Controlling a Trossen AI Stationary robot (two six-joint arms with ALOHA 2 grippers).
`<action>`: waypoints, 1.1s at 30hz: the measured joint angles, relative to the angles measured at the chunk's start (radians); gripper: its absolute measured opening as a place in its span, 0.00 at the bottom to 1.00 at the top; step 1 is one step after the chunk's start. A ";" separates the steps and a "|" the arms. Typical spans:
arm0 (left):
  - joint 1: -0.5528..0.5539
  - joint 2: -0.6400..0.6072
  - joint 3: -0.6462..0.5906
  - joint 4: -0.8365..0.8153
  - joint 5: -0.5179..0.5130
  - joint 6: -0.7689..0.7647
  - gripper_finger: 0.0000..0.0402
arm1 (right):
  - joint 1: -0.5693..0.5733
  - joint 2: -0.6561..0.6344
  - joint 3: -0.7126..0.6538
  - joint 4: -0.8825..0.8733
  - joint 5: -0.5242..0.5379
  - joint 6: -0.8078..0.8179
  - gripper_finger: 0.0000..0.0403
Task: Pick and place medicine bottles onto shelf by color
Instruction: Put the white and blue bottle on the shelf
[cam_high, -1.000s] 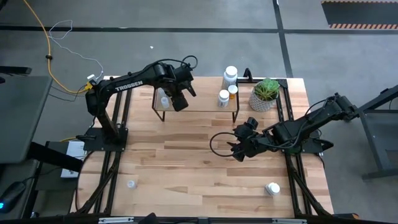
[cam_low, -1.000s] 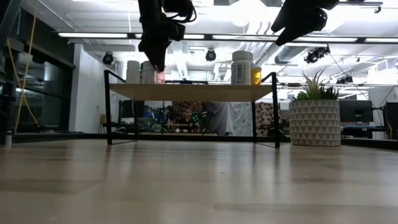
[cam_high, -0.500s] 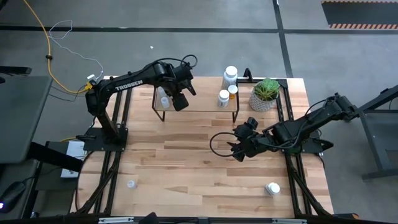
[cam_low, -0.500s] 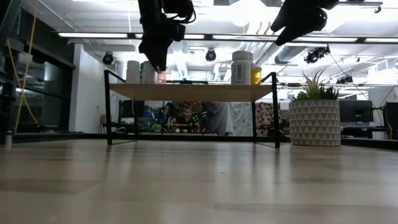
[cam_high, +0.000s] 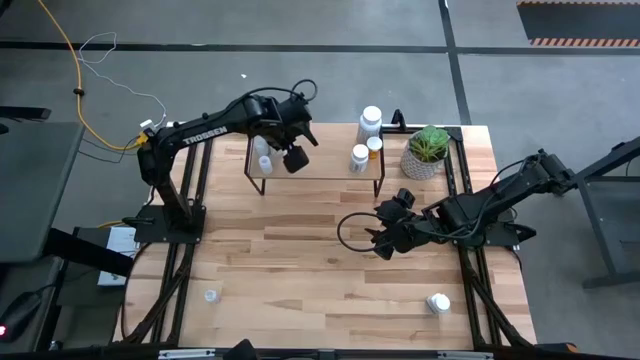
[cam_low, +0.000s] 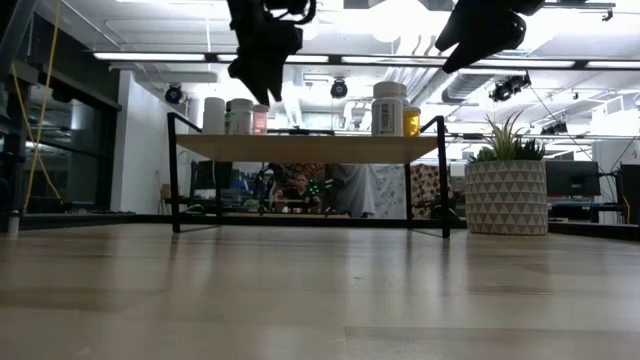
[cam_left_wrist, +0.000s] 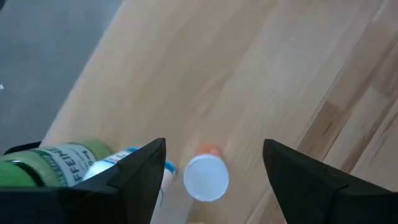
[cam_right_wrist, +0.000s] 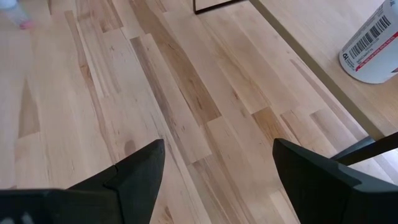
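Observation:
The shelf (cam_high: 325, 165) is a light-wood board on black legs at the table's far middle. On its left end stand a few bottles (cam_high: 263, 157). In the left wrist view these are a white-capped one with an orange trace (cam_left_wrist: 206, 178), a blue-labelled one (cam_left_wrist: 127, 157) and a green-labelled one (cam_left_wrist: 56, 164). Three more bottles (cam_high: 360, 157) stand on its right end. My left gripper (cam_high: 294, 158) (cam_left_wrist: 214, 144) hangs open above the left group (cam_low: 240, 116), touching nothing. My right gripper (cam_high: 384, 240) (cam_right_wrist: 217, 146) is open above bare table, near the middle.
The larger white bottle (cam_high: 370, 121) stands at the back of the shelf's right end, and a potted plant (cam_high: 428, 150) to the shelf's right. Two small bottles stand near the table's near edge, one left (cam_high: 211, 296) and one right (cam_high: 438, 302). Between the shelf and these bottles lies bare wood.
My left gripper has risen a little above the shelf's left end and shifted slightly toward the table's right, away from the bottles there. The bottles and my right arm have stayed where they were.

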 joint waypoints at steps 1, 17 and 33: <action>0.000 -0.002 0.008 0.004 0.000 -0.007 0.65 | 0.000 0.000 0.000 0.000 0.000 0.000 0.72; -0.263 -0.533 -0.413 0.539 -0.057 -0.067 0.65 | 0.000 0.000 0.000 0.009 0.000 0.005 0.72; -0.735 -1.114 -1.229 1.326 -0.278 0.020 0.65 | 0.000 0.000 0.000 0.039 0.000 -0.002 0.72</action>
